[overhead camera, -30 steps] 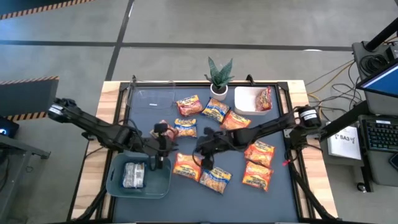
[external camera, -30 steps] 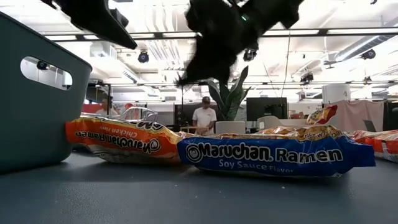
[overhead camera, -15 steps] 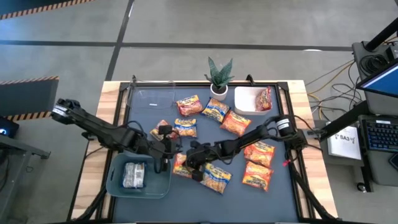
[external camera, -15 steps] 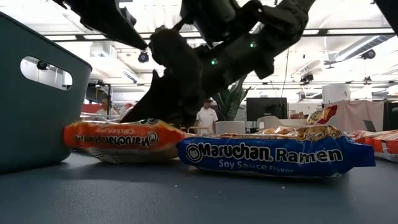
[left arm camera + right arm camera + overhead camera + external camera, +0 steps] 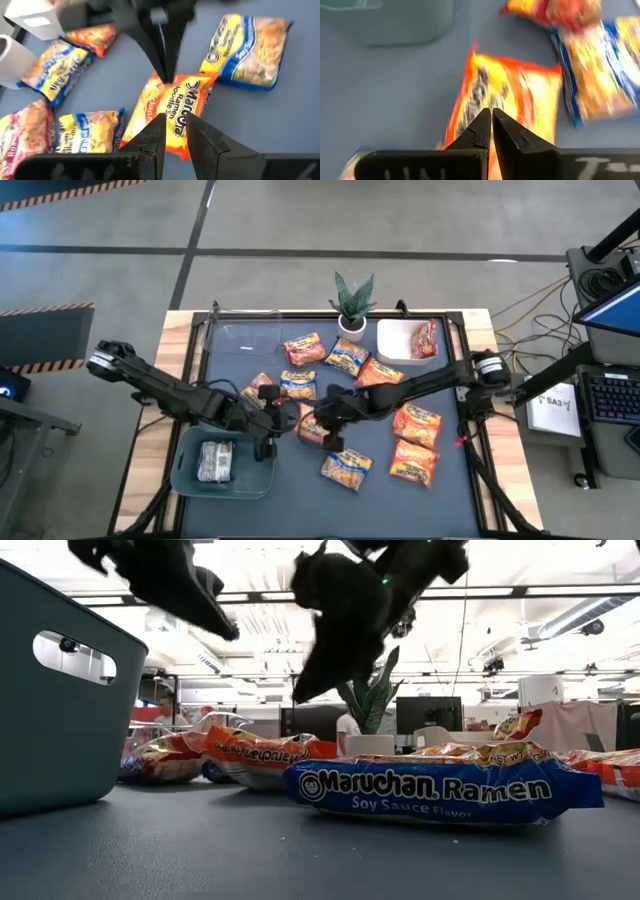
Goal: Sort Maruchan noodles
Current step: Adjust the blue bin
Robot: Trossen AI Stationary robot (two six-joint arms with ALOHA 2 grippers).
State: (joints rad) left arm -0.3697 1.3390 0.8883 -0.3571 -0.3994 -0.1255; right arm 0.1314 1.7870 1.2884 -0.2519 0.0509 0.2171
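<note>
An orange noodle packet (image 5: 308, 424) lies flat on the dark mat at mid table, between my two grippers; it also shows in the left wrist view (image 5: 172, 112) and the low view (image 5: 262, 752). My right gripper (image 5: 491, 120) is shut and hangs just above this packet's end (image 5: 322, 428), clear of it in the low view (image 5: 300, 695). My left gripper (image 5: 175, 131) is a little open and empty, raised just left of the packet (image 5: 273, 423). Other orange, red and yellow-and-blue packets lie scattered around.
A teal bin (image 5: 262, 472) at the near left holds a silvery packet (image 5: 212, 460). A white tub (image 5: 390, 345) at the far right holds a red packet. A clear tub (image 5: 245, 337) and a potted plant (image 5: 352, 300) stand at the far edge. A blue soy-sauce packet (image 5: 440, 790) lies near the front.
My right gripper came down onto the orange packet near the front, drew it along the mat toward the far edge, then rose off it. The packet now lies farther back, still flat. My left gripper has shifted slightly toward the table's right.
</note>
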